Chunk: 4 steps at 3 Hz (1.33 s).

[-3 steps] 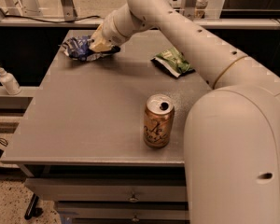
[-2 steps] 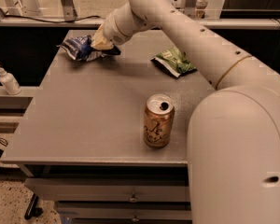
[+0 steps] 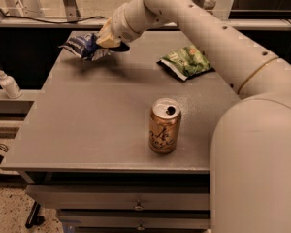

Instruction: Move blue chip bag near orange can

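Note:
The blue chip bag is crumpled dark blue foil with white patches, at the far left of the grey table. My gripper is shut on the bag's right end and holds it just above the tabletop, with a shadow under it. The orange can stands upright near the table's front edge, right of centre, well apart from the bag. My arm reaches in from the right across the back of the table.
A green chip bag lies at the back right of the table, under my arm. A small white pump bottle stands on a ledge left of the table. Drawers sit below the front edge.
The gripper and the blue chip bag have risen slightly off the tabletop. The can and the green bag have not moved.

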Available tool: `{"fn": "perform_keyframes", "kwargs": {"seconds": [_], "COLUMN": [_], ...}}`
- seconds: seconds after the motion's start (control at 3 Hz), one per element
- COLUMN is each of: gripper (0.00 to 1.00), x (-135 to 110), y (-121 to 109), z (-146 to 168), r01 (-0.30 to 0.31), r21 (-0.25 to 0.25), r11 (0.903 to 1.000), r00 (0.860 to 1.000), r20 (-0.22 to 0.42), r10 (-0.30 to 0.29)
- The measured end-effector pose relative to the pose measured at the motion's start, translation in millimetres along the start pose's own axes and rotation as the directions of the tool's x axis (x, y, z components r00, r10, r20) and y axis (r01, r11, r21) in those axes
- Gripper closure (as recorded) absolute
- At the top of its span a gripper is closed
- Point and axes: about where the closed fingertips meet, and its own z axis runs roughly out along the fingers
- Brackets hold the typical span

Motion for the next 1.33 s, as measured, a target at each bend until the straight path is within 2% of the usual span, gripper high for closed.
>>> {"fn": "perform_keyframes", "kwargs": {"seconds": [0.67,1.0,1.33], "gripper": [1.0,1.0,1.0], "x": [-14.1,-1.4,22.8], "y": [16.2,30.4,51.3], "z": [-55.8,-94.3,-132.3], "r01": [0.044,0.057,0.063], "r21": [0.012,0.02,0.018], "r11": [0.999,0.9982,0.9978], "r00": [0.999,0.998,0.994], "r20": [0.024,-0.014,-0.086], "r10": [-0.044,-0.056,-0.061]}}
